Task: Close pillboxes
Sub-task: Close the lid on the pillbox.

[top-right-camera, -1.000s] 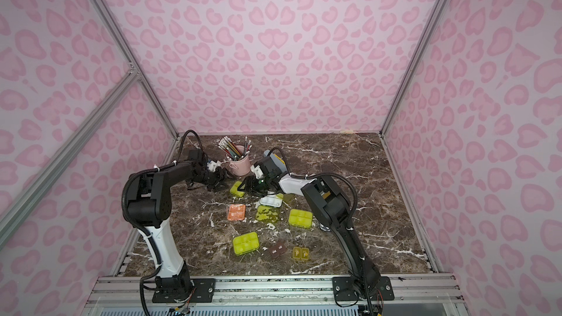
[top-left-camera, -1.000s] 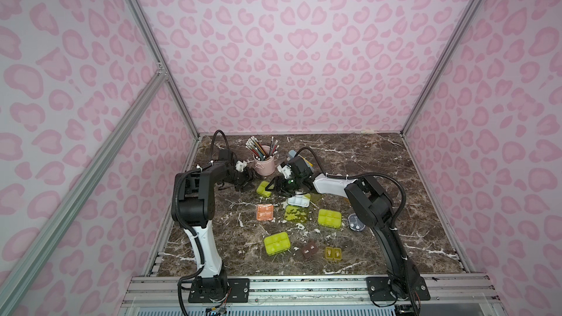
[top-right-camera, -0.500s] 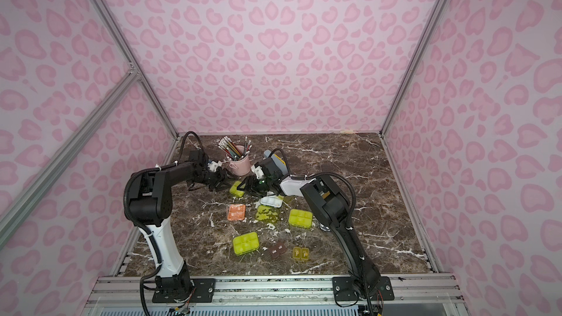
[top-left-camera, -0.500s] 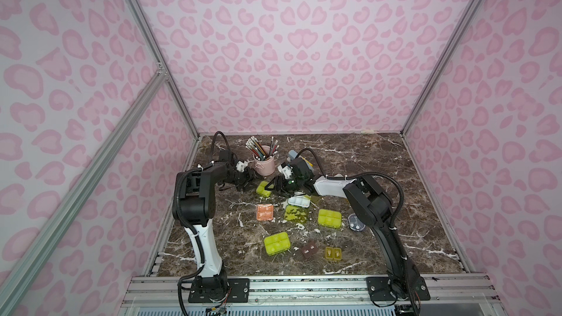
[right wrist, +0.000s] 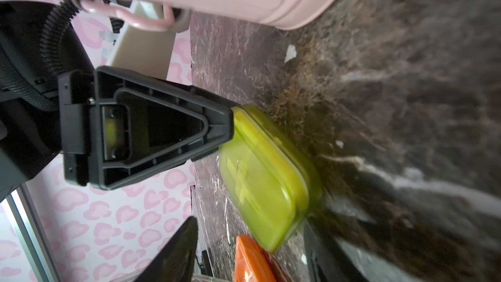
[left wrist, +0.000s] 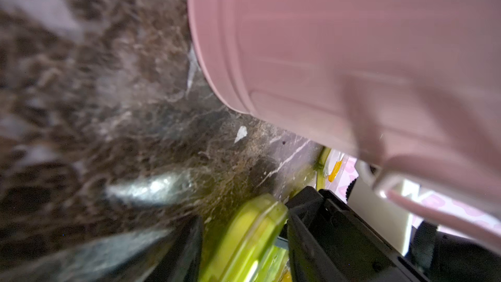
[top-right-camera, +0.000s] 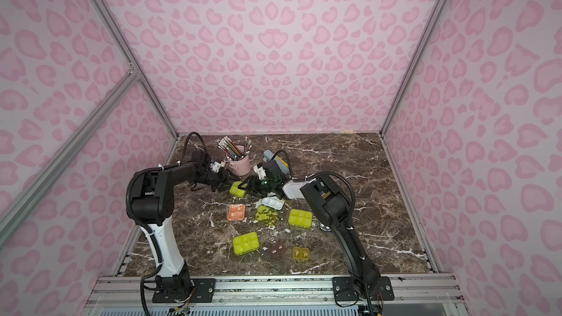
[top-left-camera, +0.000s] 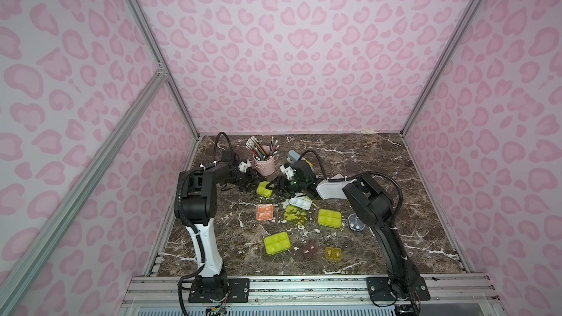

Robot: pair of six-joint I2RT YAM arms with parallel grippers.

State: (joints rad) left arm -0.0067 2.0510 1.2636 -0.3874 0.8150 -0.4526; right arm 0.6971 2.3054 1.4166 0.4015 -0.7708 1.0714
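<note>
Toward the far edge of the counter (top-left-camera: 365,159), just before the pink pencil cup (top-left-camera: 265,166): small translucent lime-green plastic pillbox (top-left-camera: 264,189), long axis running from left gripper (top-left-camera: 251,182) to right gripper (top-left-camera: 277,187). Left jaws astride one end, one fingertip (right wrist: 217,123) touching, pinch unclear; right jaws apart, holding nothing. No readable lettering

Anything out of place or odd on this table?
One pillbox in the middle lies wide open, its lime lid flat on the table, while the other pillboxes around it look closed.
</note>
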